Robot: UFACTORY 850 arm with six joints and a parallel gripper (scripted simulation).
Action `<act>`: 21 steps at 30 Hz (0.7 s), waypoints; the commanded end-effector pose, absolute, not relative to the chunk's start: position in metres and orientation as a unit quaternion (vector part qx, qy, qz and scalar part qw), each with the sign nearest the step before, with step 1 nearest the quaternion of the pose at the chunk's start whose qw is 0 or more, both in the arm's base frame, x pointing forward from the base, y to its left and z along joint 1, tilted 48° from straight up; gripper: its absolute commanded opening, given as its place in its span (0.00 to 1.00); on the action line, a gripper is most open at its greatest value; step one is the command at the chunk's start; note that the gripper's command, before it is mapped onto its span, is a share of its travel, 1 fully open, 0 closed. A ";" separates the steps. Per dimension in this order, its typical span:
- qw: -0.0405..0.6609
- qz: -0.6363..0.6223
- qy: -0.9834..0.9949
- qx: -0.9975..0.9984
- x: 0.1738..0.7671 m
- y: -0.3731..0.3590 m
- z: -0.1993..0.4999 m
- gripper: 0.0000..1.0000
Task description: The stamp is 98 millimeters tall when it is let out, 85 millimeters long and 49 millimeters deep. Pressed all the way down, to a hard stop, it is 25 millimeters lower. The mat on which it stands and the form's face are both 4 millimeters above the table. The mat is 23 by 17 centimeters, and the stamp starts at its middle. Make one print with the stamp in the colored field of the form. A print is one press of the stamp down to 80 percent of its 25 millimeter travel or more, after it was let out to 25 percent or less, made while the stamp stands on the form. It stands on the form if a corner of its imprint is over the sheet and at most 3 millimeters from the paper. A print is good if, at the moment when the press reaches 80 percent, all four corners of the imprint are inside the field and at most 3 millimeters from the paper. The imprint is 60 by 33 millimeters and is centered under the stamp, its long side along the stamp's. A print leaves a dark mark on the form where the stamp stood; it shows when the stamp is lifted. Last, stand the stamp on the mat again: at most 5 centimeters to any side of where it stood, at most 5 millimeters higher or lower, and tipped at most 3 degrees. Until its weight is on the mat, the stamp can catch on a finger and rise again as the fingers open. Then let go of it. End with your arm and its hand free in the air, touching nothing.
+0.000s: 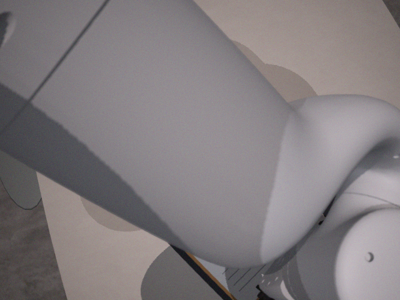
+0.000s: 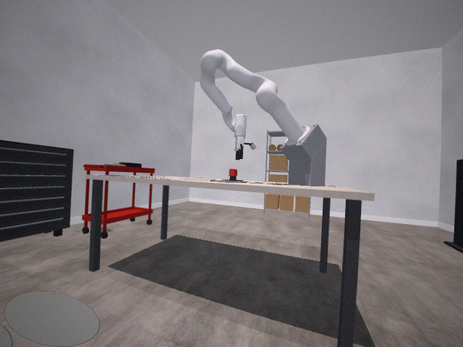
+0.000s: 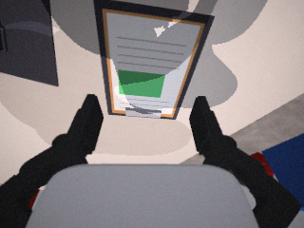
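Note:
The red stamp [image 2: 233, 173] stands upright on the dark mat [image 2: 228, 181] on the table. My gripper [image 2: 238, 153] hangs in the air a little above it, open and empty. In the wrist view the two black fingers of my gripper [image 3: 147, 121] stand wide apart with nothing between them. Beyond them lies the form [image 3: 152, 64] with an orange and dark border and a green field [image 3: 141, 84]. A corner of the mat [image 3: 26, 43] shows at the upper left; the stamp itself is not clear there. In the top view the arm hides nearly everything; a sliver of the form [image 1: 219, 275] shows at the bottom.
The table's edge runs at the right of the wrist view, with grey floor [image 3: 266, 128] and a blue patch [image 3: 285, 163] beyond it. A red cart [image 2: 119, 194], a black cabinet [image 2: 33, 186], a shelf with boxes [image 2: 278, 168] and the arm's grey pedestal [image 2: 306, 158] stand around the table.

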State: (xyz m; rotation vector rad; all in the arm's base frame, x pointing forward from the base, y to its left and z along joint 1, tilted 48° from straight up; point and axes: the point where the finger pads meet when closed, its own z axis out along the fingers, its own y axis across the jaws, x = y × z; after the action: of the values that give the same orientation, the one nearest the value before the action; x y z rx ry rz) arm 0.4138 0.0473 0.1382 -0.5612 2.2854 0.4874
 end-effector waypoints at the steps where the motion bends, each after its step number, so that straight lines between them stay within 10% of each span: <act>1: 0.385 0.137 0.847 -0.338 0.406 0.039 0.150 1.00; 21: 0.408 -0.022 0.653 -0.637 0.389 0.025 0.168 0.93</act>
State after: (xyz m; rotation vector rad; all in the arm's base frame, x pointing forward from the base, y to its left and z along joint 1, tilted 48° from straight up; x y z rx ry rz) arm 0.3894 0.0259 0.1674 -1.4438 1.8283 0.0775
